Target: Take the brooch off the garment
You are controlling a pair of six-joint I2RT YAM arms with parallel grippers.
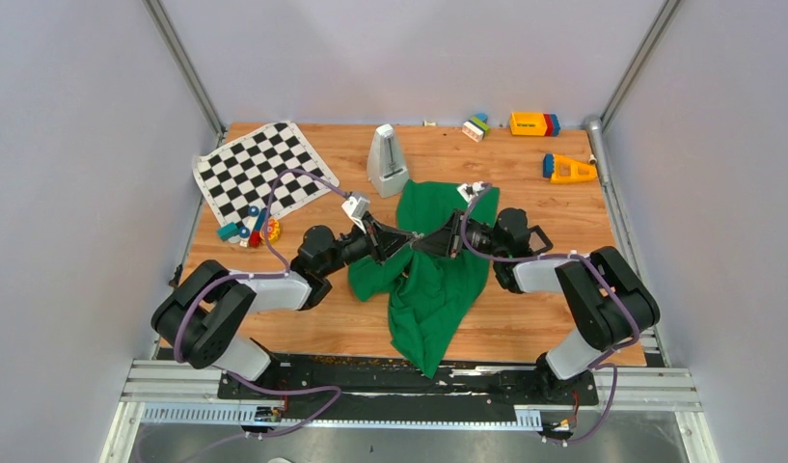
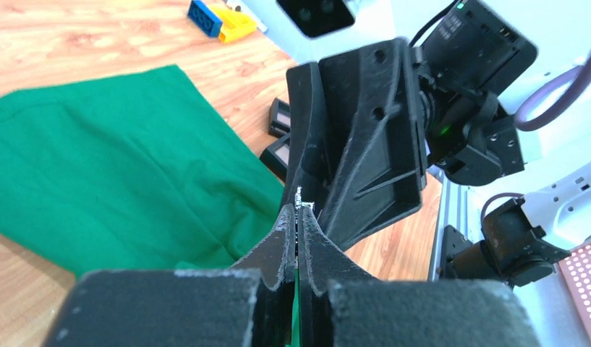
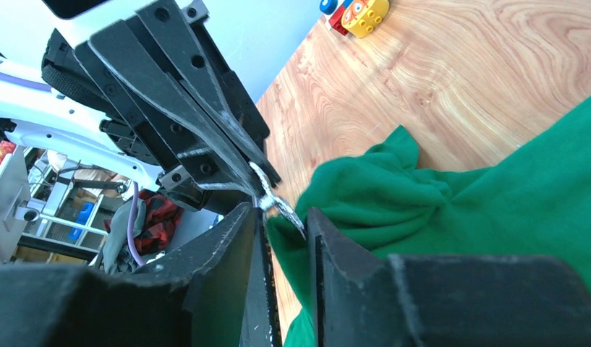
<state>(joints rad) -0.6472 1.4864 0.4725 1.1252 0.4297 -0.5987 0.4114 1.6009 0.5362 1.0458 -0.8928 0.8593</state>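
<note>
Green garment lies bunched mid-table, its near tail reaching the front edge betw. the two arm bases. Over its crumpled middle our two grippers meet tip to tip.

L gripper: jaws pressed tight together, w/ a small silver metal bit poking out of the tips. A sliver of green shows betw. the fingers lower down.

R gripper: jaws narrow but apart. The silver bit slants into the gap, next to a pulled-up fold of the cloth. We can't tell if either pad presses on it.

Brooch: we can't make it out as such in any view. Whether the silver bit is part of it, can't tell.

Beyond the tips, two black square frames sit on bare wood just beside the garment's far right edge. Farther back, a grey pyramid-shaped piece stands near the cloth's far edge. A chequered mat lies far left w/ a toy cluster at its near corner. Far right: an orange wedge and a yellow block.
</note>
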